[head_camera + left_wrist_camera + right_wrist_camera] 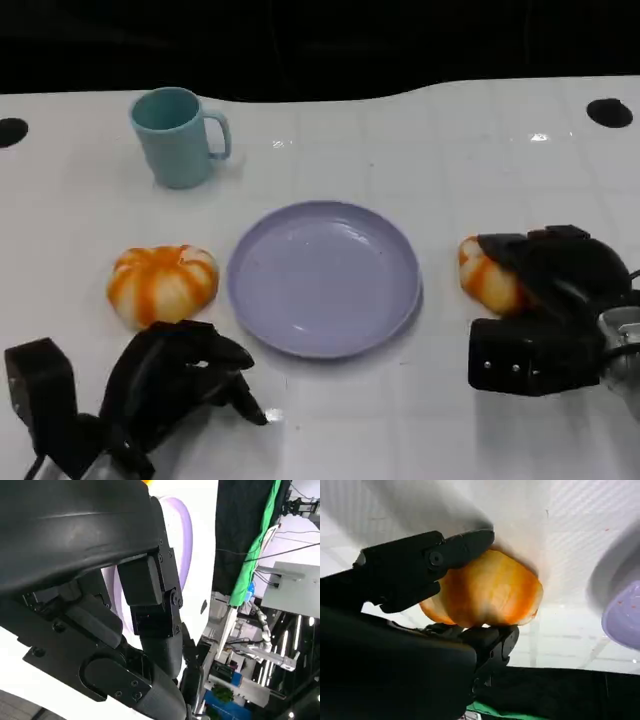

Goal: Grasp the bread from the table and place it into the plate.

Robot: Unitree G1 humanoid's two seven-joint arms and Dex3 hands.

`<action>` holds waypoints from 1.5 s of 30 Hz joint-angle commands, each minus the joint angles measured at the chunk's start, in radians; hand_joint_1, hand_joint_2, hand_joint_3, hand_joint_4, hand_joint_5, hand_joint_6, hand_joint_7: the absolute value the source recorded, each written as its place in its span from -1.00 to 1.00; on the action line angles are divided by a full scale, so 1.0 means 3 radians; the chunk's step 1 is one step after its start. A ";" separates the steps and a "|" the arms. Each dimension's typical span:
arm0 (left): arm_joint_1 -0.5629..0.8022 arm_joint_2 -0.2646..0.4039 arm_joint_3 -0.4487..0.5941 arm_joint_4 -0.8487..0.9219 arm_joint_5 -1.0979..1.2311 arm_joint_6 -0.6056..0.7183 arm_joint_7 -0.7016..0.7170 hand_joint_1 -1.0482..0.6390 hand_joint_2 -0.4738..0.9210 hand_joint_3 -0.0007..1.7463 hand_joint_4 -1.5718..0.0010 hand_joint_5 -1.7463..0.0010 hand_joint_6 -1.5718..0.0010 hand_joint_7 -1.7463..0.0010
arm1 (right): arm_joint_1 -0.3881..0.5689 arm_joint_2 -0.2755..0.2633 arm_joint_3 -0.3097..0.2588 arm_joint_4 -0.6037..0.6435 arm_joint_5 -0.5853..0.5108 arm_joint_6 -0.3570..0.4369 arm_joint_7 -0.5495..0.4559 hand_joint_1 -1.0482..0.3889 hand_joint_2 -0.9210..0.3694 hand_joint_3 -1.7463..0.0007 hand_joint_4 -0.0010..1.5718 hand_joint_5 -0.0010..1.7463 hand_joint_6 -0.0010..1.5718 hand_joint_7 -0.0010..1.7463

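The bread [488,277] that the right hand [545,300] is closing around is a rounded, glossy bun, orange with paler cream streaks, sitting on the white table [400,140] just to the right of the plate [323,277]. In the right wrist view the bun [487,596] shows a smooth, shiny skin that shades from deep orange at the edge to a yellower middle, and black fingers [445,555] stand open on two opposite sides of it, so the hand is not gripping it yet. From the head view the bun's right part is hidden under the hand's black shell.

The plate is a shallow round dish of pale lilac, smooth and slightly reflective, with a raised rim; nothing lies in it. A second bun [162,284] of the same ribbed, pumpkin-like shape, with orange and cream stripes, rests on the table just left of the plate.

The left hand [175,375] lies low near that second bun, just in front of it, its dark matte fingers curled inward with nothing in them.

Farther back, left of centre, stands a teal mug [178,136] with a smooth matte wall and its handle turned to the right. The table is glossy white with a faint grid of lines.
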 commanded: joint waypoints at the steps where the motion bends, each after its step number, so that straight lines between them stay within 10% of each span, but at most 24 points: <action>1: 0.0043 0.0027 -0.0001 -0.0026 0.0021 -0.0015 0.0042 -1.00 0.71 -0.99 -1.00 0.34 -1.00 0.79 | -0.0056 0.0001 -0.0087 0.0170 0.0187 -0.0237 -0.0255 0.19 -0.99 0.98 0.13 -0.11 0.18 -0.90; 2: 0.0041 0.0026 0.0001 -0.0024 0.0021 -0.0016 0.0045 -1.00 0.72 -0.99 -1.00 0.34 -1.00 0.78 | -0.0063 -0.0001 -0.0087 0.0195 0.0205 -0.0280 -0.0301 0.23 -0.99 0.98 0.05 0.28 0.29 -0.91; 7: 0.0035 0.0024 0.0004 -0.0017 0.0016 -0.0002 0.0050 -1.00 0.71 -1.00 -1.00 0.33 -1.00 0.78 | -0.0108 -0.0028 -0.0064 0.0325 0.0233 -0.0532 -0.0512 0.31 -0.88 0.55 0.07 0.83 0.61 -0.69; 9: 0.0039 0.0021 0.0001 -0.0024 0.0011 0.0012 0.0046 -1.00 0.71 -1.00 -1.00 0.33 -1.00 0.78 | -0.0122 -0.0053 -0.0042 0.0356 0.0205 -0.0666 -0.0645 0.31 -0.60 0.11 0.11 0.96 0.40 -0.09; 12: 0.0049 0.0017 -0.0009 -0.0036 0.0025 -0.0003 0.0058 -1.00 0.71 -1.00 -1.00 0.33 -1.00 0.78 | -0.0143 -0.0039 -0.0062 0.0388 0.0218 -0.0821 -0.0847 0.35 -0.45 -0.04 0.17 1.00 0.07 0.67; 14: 0.0061 0.0014 -0.0016 -0.0059 0.0033 -0.0001 0.0078 -1.00 0.71 -1.00 -1.00 0.33 -1.00 0.78 | -0.0163 -0.0020 -0.0079 0.0388 0.0228 -0.0899 -0.0980 0.40 -0.37 -0.08 0.19 1.00 0.01 0.82; 25: 0.0131 0.0024 -0.0043 -0.0151 0.0020 0.0046 0.0067 -1.00 0.70 -1.00 -1.00 0.33 -1.00 0.78 | -0.0278 0.0058 -0.0220 0.0101 0.0407 -0.1140 -0.1150 0.40 -0.17 -0.44 0.23 1.00 -0.03 0.92; 45: 0.0160 0.0033 -0.0055 -0.0163 0.0018 0.0027 0.0059 -1.00 0.71 -0.99 -1.00 0.34 -1.00 0.78 | -0.0521 0.0457 -0.0027 -0.0302 0.0480 -0.1322 -0.0223 0.27 -0.10 -0.55 0.24 1.00 0.06 0.74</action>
